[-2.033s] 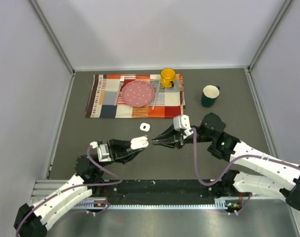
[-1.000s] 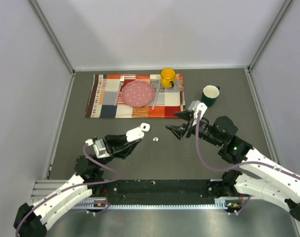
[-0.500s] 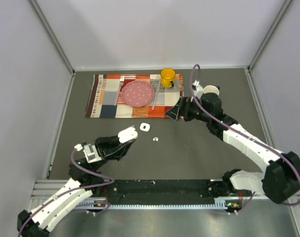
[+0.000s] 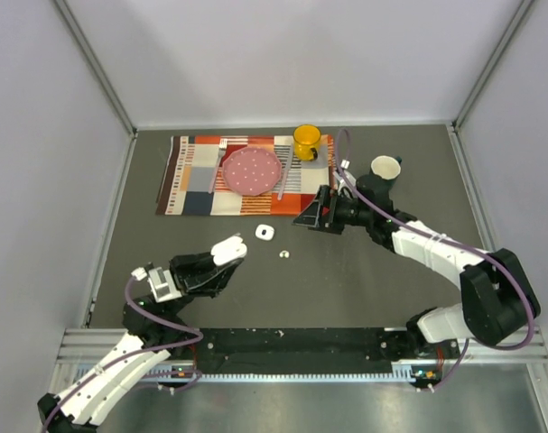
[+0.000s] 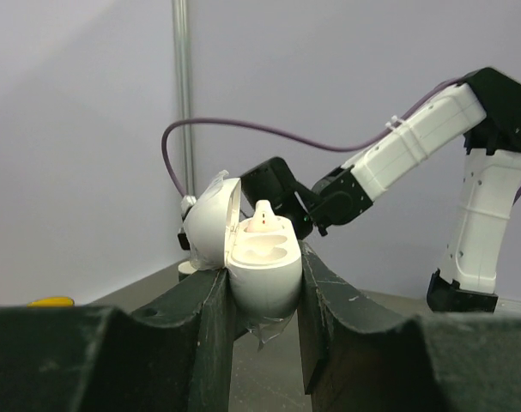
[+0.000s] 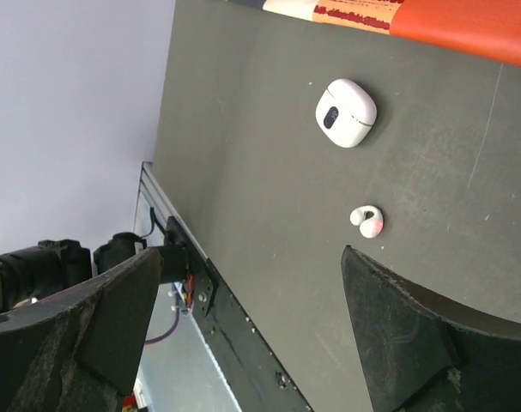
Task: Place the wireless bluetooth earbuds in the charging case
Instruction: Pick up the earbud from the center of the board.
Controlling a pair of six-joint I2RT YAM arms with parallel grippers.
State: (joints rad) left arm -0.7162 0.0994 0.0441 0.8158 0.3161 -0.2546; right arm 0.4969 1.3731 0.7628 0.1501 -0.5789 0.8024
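My left gripper (image 4: 221, 257) is shut on a white charging case (image 5: 260, 270), held off the table with its lid (image 5: 210, 225) flipped open. One earbud (image 5: 263, 216) sits in a slot of that case. A loose white earbud (image 4: 284, 254) lies on the dark table; the right wrist view shows this earbud (image 6: 367, 221) too. A second, closed case (image 4: 265, 233) rests just beyond it, with the same closed case (image 6: 346, 112) in the right wrist view. My right gripper (image 4: 305, 216) hovers open and holds nothing, to the right of the closed case. In its own view the right gripper (image 6: 251, 254) stands wide.
A patchwork placemat (image 4: 188, 171) at the back carries a pink plate (image 4: 251, 170), cutlery and a yellow mug (image 4: 307, 141). A dark green mug (image 4: 384, 174) stands to the right, close behind my right arm. Grey walls enclose the table.
My right gripper has pulled away from the held case toward the placemat and opened. An earbud now lies on the table. My left gripper drew back left with the case.
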